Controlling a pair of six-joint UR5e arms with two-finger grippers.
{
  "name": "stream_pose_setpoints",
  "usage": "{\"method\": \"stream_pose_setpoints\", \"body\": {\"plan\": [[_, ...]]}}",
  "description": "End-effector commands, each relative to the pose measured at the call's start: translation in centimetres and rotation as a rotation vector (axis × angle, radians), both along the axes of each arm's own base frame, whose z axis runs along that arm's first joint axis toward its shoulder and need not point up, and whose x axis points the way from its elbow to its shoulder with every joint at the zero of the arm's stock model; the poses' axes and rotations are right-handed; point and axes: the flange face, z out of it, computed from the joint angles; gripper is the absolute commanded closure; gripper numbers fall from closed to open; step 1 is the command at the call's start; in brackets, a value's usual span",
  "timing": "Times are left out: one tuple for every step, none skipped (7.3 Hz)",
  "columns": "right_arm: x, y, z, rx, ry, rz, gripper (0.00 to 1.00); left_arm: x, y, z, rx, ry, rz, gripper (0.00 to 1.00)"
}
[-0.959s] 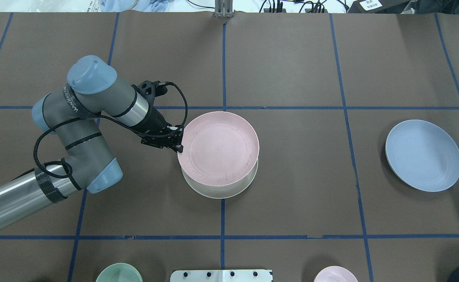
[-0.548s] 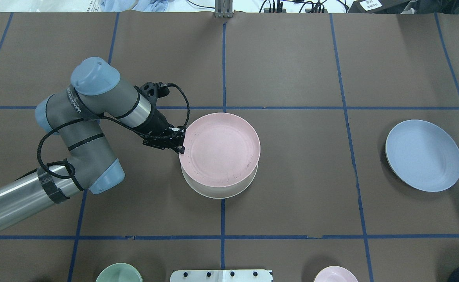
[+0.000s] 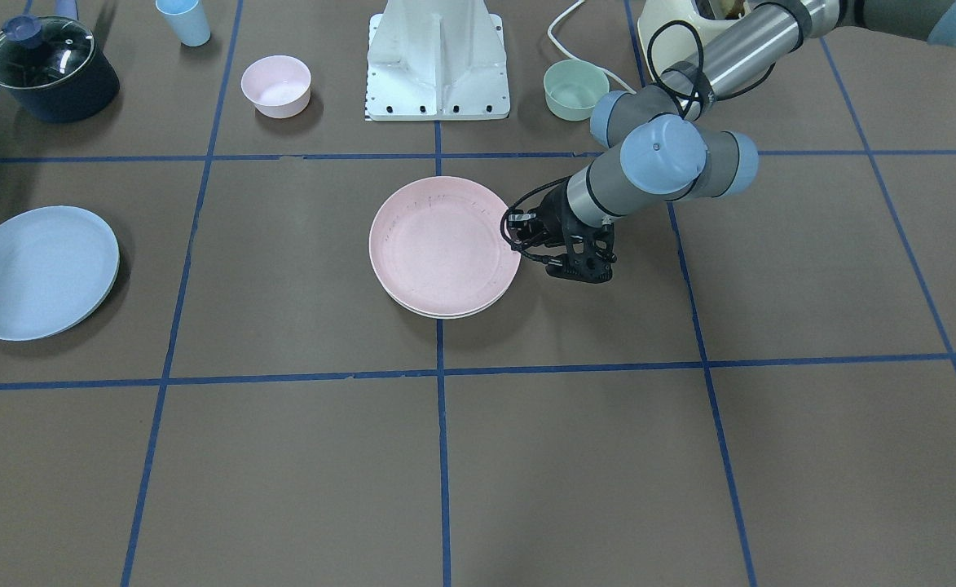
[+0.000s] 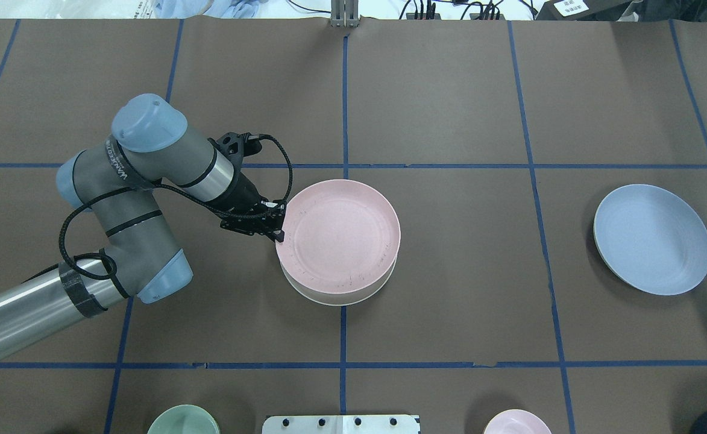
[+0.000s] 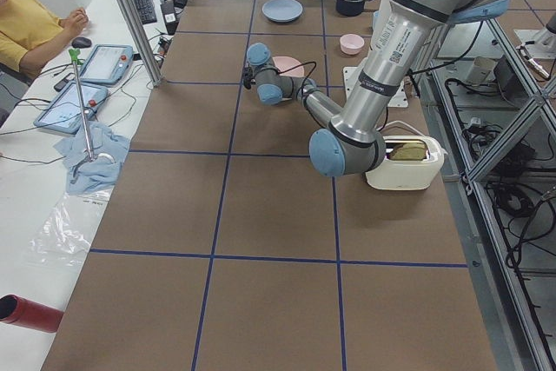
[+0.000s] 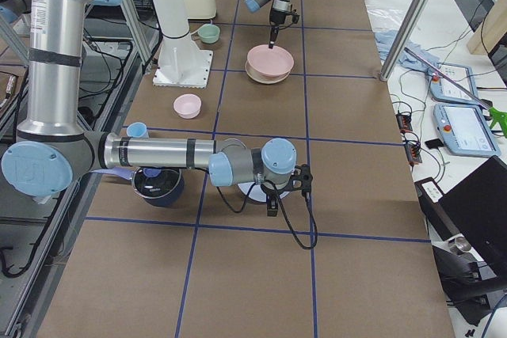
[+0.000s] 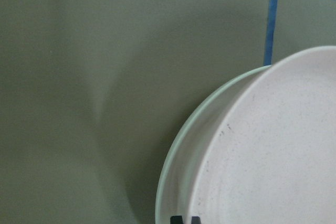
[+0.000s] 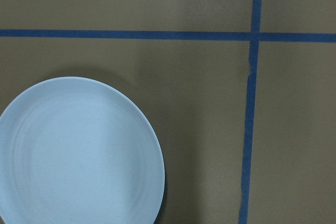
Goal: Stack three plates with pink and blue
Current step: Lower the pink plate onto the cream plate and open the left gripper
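Brown taped table — left gripper pinches the pink plate by its rim, over the cream plate; right gripper hangs above the blue plate — it is wide open.

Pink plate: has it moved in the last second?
Yes. In the overhead view the pink plate has shifted slightly down-frame, away from the horizontal blue tape line above it, covering more of the cream plate beneath.

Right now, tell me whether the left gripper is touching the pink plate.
Touching. In the overhead view the left gripper pinches the rim of the pink plate; the wrist view agrees.
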Motion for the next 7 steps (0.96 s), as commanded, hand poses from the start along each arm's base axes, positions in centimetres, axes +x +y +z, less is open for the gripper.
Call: {"method": "stream_pose_setpoints", "body": {"plan": [[-0.1, 0.0, 0.0, 0.0, -0.001, -0.001, 0.0, 0.5, 0.8, -0.2, 0.002, 0.001, 0.011, 0.0], [-0.1, -0.1, -0.1, -0.001, 0.0, -0.001, 0.0, 0.2, 0.9, -0.1, 0.007, 0.004, 0.011, 0.0], [-1.6, -1.2, -1.1, -0.017, 0.0, 0.002, 0.0, -0.7, 1.3, -1.7, 0.025, 0.031, 0.007, 0.0], [-4.1, -2.7, -2.7, -0.041, 0.001, 0.004, 0.0, -2.5, 2.0, -2.4, 0.041, 0.052, -0.001, 0.0], [-5.8, -4.1, -3.3, -0.063, 0.002, 0.002, 0.0, -5.3, 1.5, -2.4, 0.05, 0.063, -0.033, 0.0], [-6.5, -4.3, -2.4, -0.086, 0.008, -0.004, 0.0, -6.4, 0.6, -2.4, 0.051, 0.062, -0.056, 0.0], [-7.0, -4.3, -1.5, -0.082, 0.002, -0.002, 0.01, -6.6, 0.4, -2.3, 0.051, 0.06, -0.062, 0.0]]}}
